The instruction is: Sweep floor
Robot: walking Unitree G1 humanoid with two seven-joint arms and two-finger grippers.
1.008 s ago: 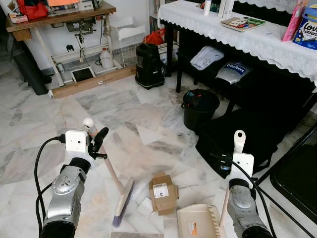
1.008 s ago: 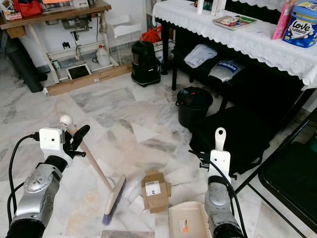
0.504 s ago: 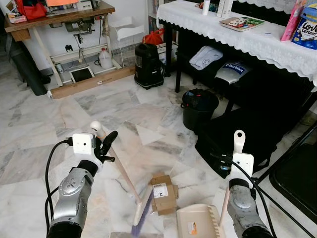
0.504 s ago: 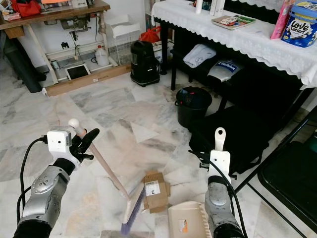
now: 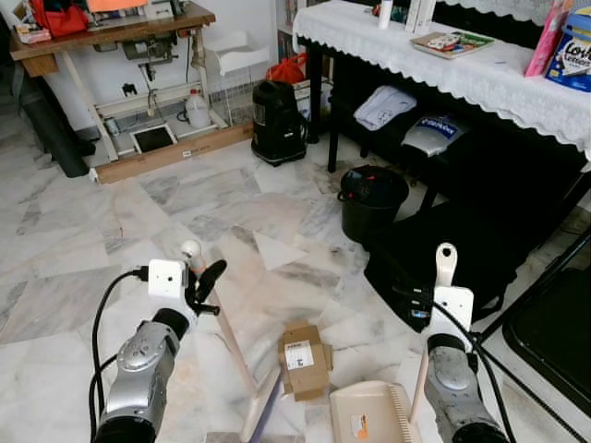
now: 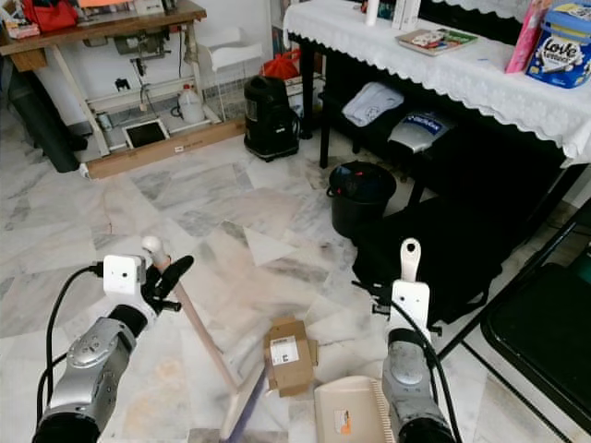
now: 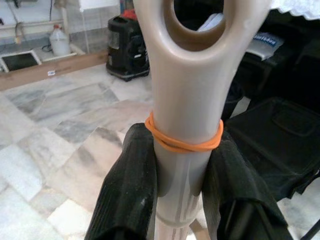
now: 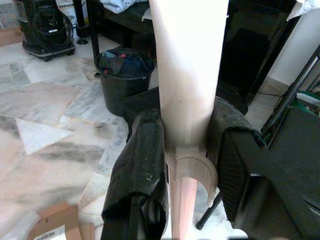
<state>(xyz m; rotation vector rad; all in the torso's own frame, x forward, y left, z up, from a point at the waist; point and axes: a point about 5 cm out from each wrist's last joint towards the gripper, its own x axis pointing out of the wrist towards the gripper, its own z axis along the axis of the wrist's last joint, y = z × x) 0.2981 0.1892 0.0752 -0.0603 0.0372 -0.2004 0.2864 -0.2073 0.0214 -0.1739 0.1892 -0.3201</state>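
Broom point(image 5: 242, 363): pale beige stick, rounded knob at its top end, slanting down from the left gripper point(image 7: 181, 165) to a flat beige head with a purple bristle fringe at the floor point(image 5: 111, 240). Head lies just beside a small flattened cardboard box point(image 5: 305, 359) with a white label; whether bristles touch the box cannot be told.

Left gripper: fingers point(image 7: 131, 185) clenched on the broom handle just below its top end, one black pad on each side, stick running down between them. Left wrist view adds detail that the head views do not resolve: an orange rubber band around the handle right at the fingertips, and a hanging hole in the handle end just beyond them.

Dustpan point(image 5: 369, 413): beige pan with a comb-toothed edge, flat on the floor, just beside the box on the side away from the broom head. Its long handle rises up through the right gripper point(image 8: 186, 145).

Right gripper: fingers point(image 8: 141, 170) grasping the dustpan handle, one on each side. Right wrist view shows a clip collar on the handle between the pads, where the broad pale upper part meets a thinner pinkish shaft. Head views show the handle's looped tip standing beyond the fingertips.

Beyond both grippers: black bucket point(image 5: 373, 198), marble tiles.
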